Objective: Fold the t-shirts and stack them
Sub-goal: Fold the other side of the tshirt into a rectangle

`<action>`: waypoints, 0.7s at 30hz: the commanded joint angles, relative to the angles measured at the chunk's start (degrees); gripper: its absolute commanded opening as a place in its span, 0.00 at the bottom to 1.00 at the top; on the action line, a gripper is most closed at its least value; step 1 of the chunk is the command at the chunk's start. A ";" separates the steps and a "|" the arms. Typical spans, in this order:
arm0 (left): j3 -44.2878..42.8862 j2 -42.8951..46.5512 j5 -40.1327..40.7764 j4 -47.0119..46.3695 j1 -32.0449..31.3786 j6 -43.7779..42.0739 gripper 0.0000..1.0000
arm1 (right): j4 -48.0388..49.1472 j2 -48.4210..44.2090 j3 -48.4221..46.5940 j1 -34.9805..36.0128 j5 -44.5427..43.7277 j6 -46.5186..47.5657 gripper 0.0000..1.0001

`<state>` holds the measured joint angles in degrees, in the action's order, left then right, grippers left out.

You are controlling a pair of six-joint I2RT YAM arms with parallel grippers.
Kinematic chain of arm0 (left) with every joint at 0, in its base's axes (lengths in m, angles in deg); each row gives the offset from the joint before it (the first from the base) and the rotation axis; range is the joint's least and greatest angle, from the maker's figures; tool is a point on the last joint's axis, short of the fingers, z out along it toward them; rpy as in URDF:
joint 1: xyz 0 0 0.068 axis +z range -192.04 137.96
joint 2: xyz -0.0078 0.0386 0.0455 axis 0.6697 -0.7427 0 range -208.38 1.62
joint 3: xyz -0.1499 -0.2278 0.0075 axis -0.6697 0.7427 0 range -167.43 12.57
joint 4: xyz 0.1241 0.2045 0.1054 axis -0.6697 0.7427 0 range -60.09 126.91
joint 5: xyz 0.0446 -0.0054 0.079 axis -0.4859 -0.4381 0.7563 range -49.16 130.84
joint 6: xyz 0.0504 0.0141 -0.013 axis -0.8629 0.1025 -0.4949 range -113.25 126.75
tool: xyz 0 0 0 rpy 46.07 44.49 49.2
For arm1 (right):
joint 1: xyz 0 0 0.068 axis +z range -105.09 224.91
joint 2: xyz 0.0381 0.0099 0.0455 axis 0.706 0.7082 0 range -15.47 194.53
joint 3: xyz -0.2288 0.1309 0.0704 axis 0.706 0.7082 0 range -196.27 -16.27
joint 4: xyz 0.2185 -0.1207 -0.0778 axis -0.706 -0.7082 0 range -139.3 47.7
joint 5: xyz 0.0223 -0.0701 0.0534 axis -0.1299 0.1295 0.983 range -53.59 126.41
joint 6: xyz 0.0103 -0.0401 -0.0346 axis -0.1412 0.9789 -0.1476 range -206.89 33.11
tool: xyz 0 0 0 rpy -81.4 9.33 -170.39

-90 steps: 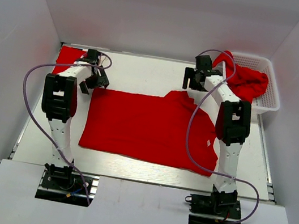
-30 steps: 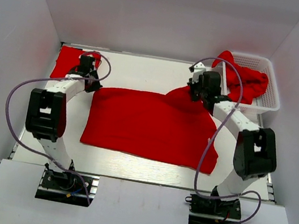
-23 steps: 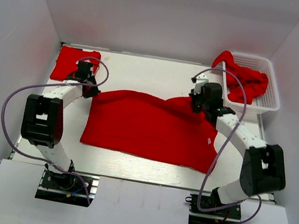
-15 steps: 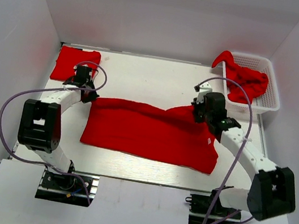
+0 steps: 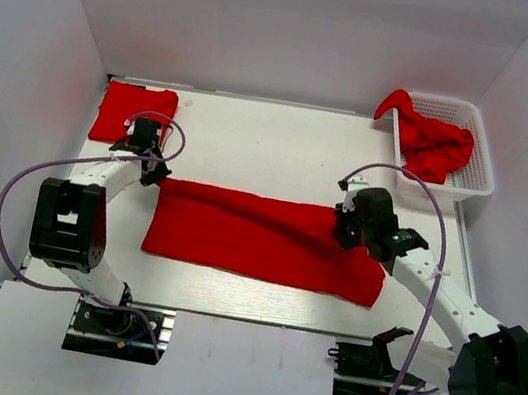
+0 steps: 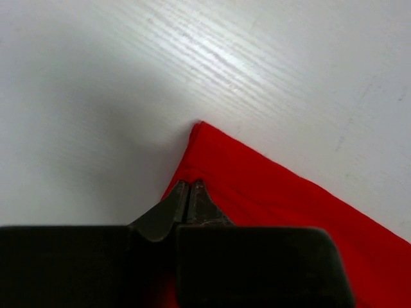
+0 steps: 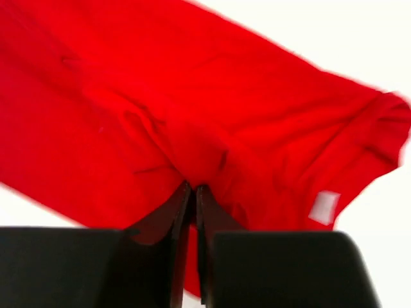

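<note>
underneath everything, a white table [image 5: 252,145]. flat across its middle, the spread t-shirt [image 5: 257,239], doubled into a long red band running left to right, straight along the near edge, a little rumpled at the right end. at the far right corner, a white mesh basket [image 5: 484,143], holding a crumpled t-shirt [image 5: 430,144] with one part draped over the left rim. at the far left corner, well apart from the band, a folded t-shirt [image 5: 134,113], lying as a neat red rectangle. at the band's far left corner, the left pincer [image 5: 154,175]; clenches tip to tip on the edge of the spread t-shirt, dark fingers [image 6: 170,208] meeting just behind the corner's point in the left wrist view. at the band's far right end, the right pincer [image 5: 342,233], held up above the table; grasps a small raised pucker of the spread t-shirt, fingers [image 7: 167,212] nearly together. near that pucker in the right wrist view, a small white label [image 7: 323,206].
</note>
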<state>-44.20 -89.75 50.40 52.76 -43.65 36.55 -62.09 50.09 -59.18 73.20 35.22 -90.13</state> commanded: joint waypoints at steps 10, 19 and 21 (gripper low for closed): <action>-5.80 9.18 8.81 14.41 0.29 8.43 0.99 | -9.31 -7.72 -1.03 1.33 13.61 -5.01 0.90; -7.21 8.15 0.38 8.71 -0.33 2.55 0.99 | 0.36 1.91 -3.48 1.24 6.30 -7.12 0.90; -7.74 4.90 -6.90 6.08 -0.85 0.00 0.99 | 0.89 5.69 -4.19 1.33 5.50 -7.30 0.90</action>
<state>-50.56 -81.79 52.35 62.71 -43.76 40.44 -65.22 51.82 -60.58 74.56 42.98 -96.03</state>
